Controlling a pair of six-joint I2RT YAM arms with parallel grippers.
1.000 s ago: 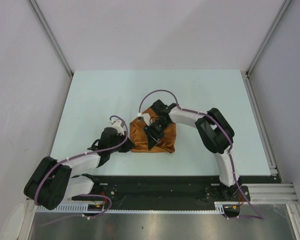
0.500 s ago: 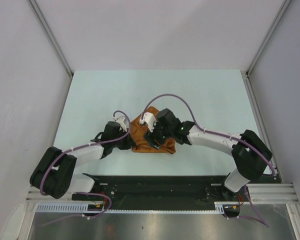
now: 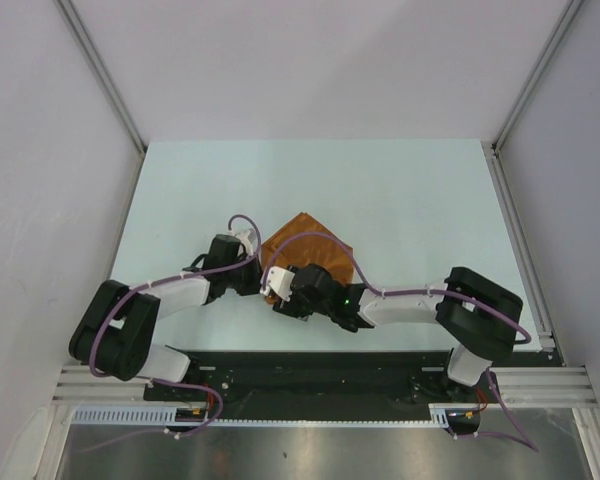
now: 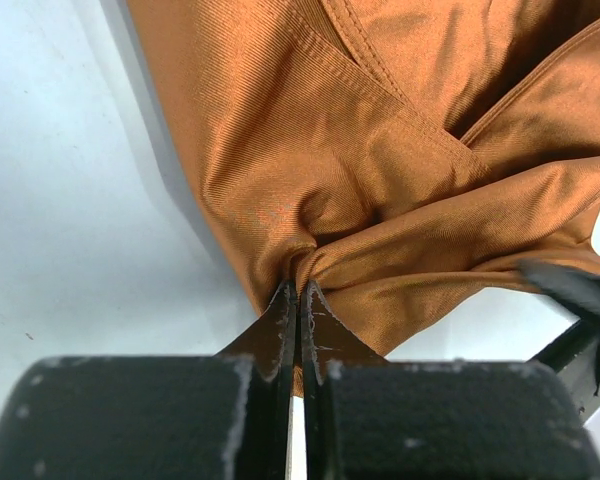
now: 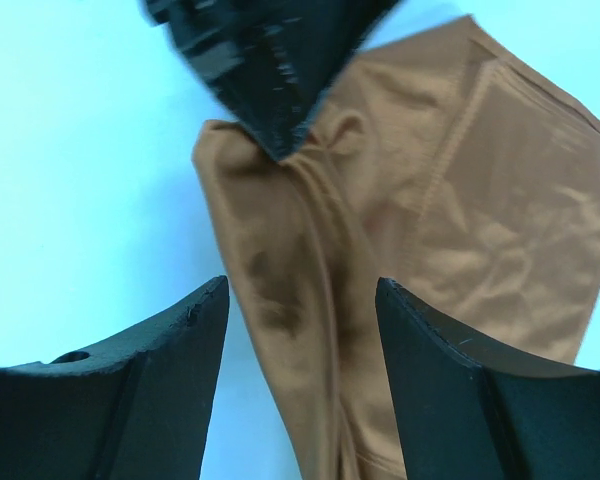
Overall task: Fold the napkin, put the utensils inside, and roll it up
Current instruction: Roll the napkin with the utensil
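Observation:
The rust-orange napkin [image 3: 310, 243] lies crumpled on the pale table [image 3: 410, 200], its folds and stitched hems filling the left wrist view [image 4: 380, 150]. My left gripper [image 3: 262, 281] is at its left edge, shut on a bunched pinch of cloth [image 4: 298, 285]. My right gripper [image 3: 280, 297] hangs open just above the napkin's near-left part [image 5: 300, 290], both fingers astride the cloth [image 5: 310, 330] without touching it. The left gripper's black tip [image 5: 270, 100] shows just ahead of it. The utensils are out of view.
Bare pale table [image 3: 180, 190] surrounds the napkin. Grey walls and metal rails [image 3: 520, 230] border it. The black base rail [image 3: 310, 370] runs along the near edge. The right forearm [image 3: 400, 305] lies low across the near middle.
My right arm swung from over the napkin's middle down to its near-left edge and opened. My left gripper stayed shut on the napkin's left edge. The cloth stayed about where it was.

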